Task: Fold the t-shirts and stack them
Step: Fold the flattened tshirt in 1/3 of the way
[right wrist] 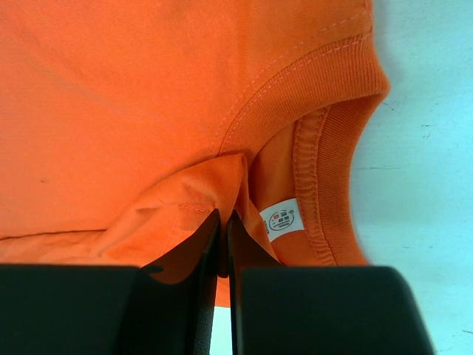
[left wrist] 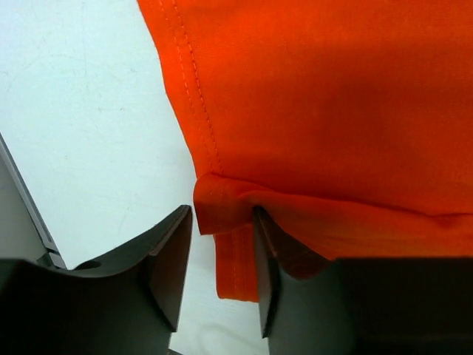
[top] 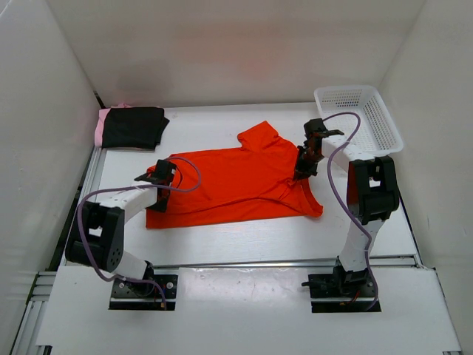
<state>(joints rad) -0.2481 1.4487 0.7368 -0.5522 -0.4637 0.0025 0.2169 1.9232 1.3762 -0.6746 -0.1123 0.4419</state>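
Orange-red cloth (right wrist: 192,185) is being pinched by the right gripper (right wrist: 224,222), its jaws pressed together on a fold just beside the collar (right wrist: 325,111) and white label (right wrist: 281,219). A folded hem corner (left wrist: 222,200) is being straddled by the left gripper (left wrist: 222,229), whose jaws are apart and not clamped. The orange-red t-shirt (top: 229,185) is being supported, spread out, by the white table (top: 244,240). At the far left corner, the folded black t-shirt (top: 137,126) is being borne by the pink t-shirt (top: 99,129).

Left arm (top: 111,218) bent low, forearm reaching toward the orange-red t-shirt's left end. Left gripper (left wrist: 222,259) pointed down, jaws parted. Right arm (top: 367,196) upright, elbow high. Right gripper (right wrist: 223,233) pinched tight on a fold of the orange-red t-shirt (top: 236,185).
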